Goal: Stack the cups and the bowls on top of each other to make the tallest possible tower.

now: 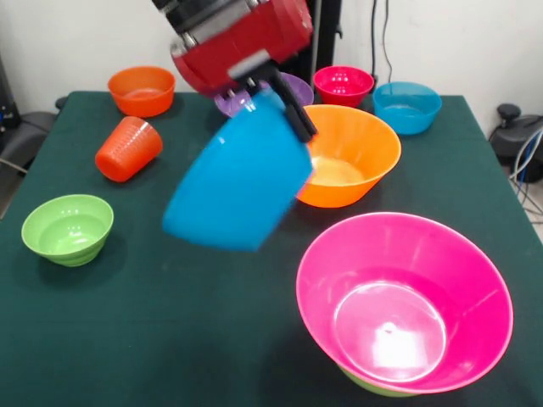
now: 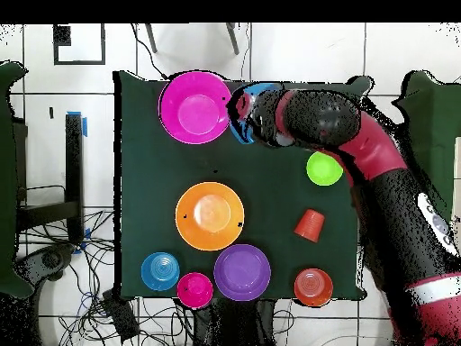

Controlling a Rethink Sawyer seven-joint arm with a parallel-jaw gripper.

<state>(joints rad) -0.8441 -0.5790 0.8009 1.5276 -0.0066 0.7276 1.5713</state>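
Gripper (image 1: 293, 114) pinching rim of medium blue bowl (image 1: 237, 178), black fingers clamped over upper right edge. Bowl lifted clear of desk (image 1: 170, 339), tilted, outer wall toward front camera, hanging near desk edge closest to front camera. From overhead, only a blue sliver (image 2: 245, 113) visible beside red and black arm (image 2: 378, 162), just beside big pink bowl.

Big pink bowl (image 1: 405, 301) at one corner of desk, sitting in a green bowl (image 1: 373, 386) whose rim peeks out underneath; so far the only stack. Nothing seen inside pink bowl.

Large orange bowl (image 1: 348, 157) upright near desk centre, just behind lifted blue bowl in front view, partly hidden by it.

Along edge farthest from pink bowl: small blue bowl (image 1: 407, 106) at corner, small magenta-red bowl (image 1: 343, 85) next to it, purple bowl (image 2: 241, 271) mostly hidden behind arm in front view, small orange bowl (image 1: 142, 90) at other corner.

Orange-red cup (image 1: 128, 148) lying on its side near small orange bowl, apart from it, mouth facing away from front camera.

Small green bowl (image 1: 68, 227) upright near side edge, well apart from pink stack.
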